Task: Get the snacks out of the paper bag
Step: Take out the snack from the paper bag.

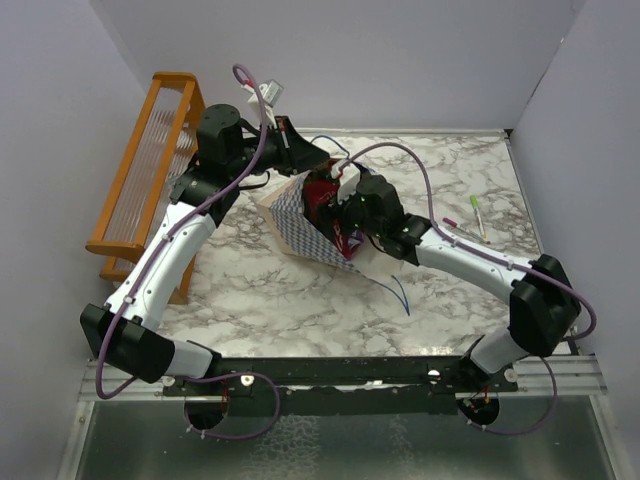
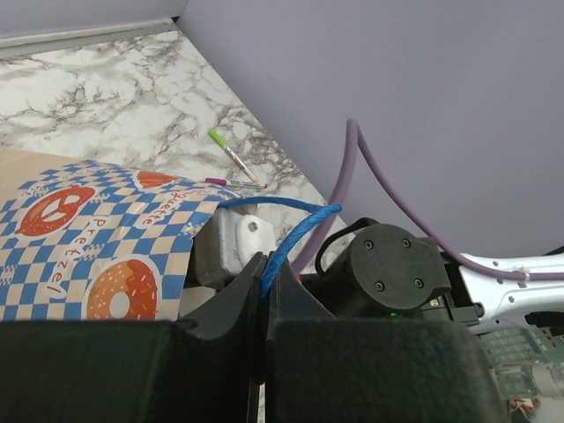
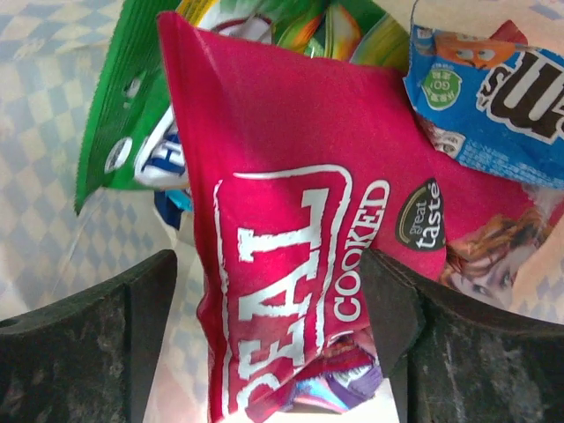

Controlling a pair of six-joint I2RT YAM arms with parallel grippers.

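Observation:
The paper bag (image 1: 300, 222) lies tilted in the middle of the table, its checkered side also showing in the left wrist view (image 2: 79, 256). My left gripper (image 2: 265, 269) is shut on the bag's blue cord handle (image 2: 295, 233) and holds the mouth up. My right gripper (image 1: 340, 205) reaches into the bag's mouth; its jaws are open around the pink-red packet (image 3: 300, 238), not closed on it. A green packet (image 3: 123, 106), a blue packet (image 3: 493, 97) and a purple packet (image 3: 352, 388) lie around it inside the bag.
An orange wooden rack (image 1: 145, 180) stands at the table's left edge. A green pen (image 1: 478, 215) and a purple pen (image 1: 448, 222) lie at the right, also in the left wrist view (image 2: 231, 154). The other blue cord (image 1: 400, 292) trails on the marble.

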